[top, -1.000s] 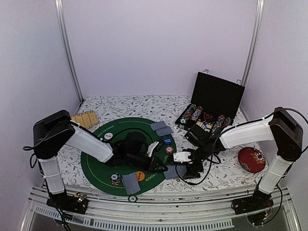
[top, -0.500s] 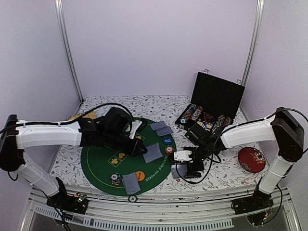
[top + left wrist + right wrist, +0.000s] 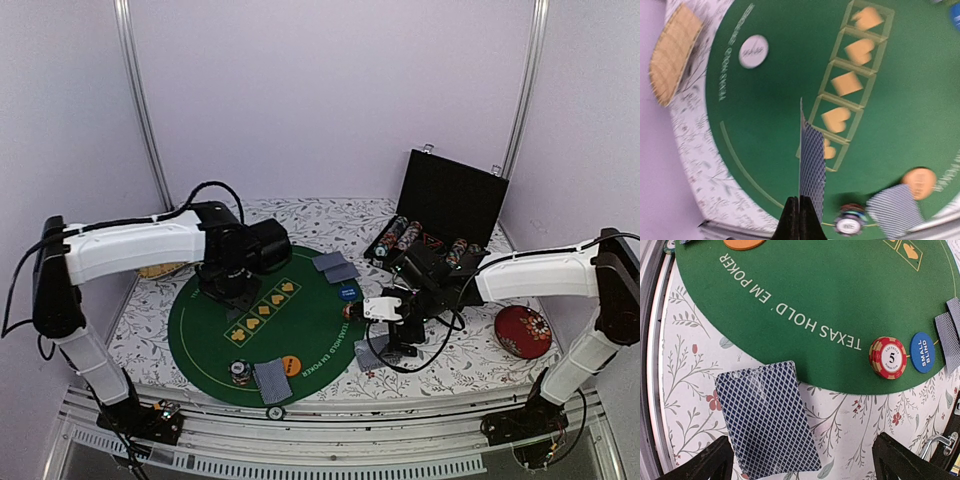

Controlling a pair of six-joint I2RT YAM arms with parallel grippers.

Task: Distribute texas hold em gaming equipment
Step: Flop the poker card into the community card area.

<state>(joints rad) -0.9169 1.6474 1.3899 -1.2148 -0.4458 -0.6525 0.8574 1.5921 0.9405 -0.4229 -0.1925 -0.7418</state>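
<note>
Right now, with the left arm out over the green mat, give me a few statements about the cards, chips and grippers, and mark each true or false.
The left gripper is shut on the held card. True.
The right gripper grips the face-down card. False: it is open above that card, which lies mostly on the floral cloth.
The Small Blind button lies beside the striped 5 chip. True.
The chip case is closed. False: its lid stands open.

One orange button (image 3: pixel 290 365), one blue button (image 3: pixel 922 352), one white button (image 3: pixel 753 51), one black case (image 3: pixel 450 200).
</note>
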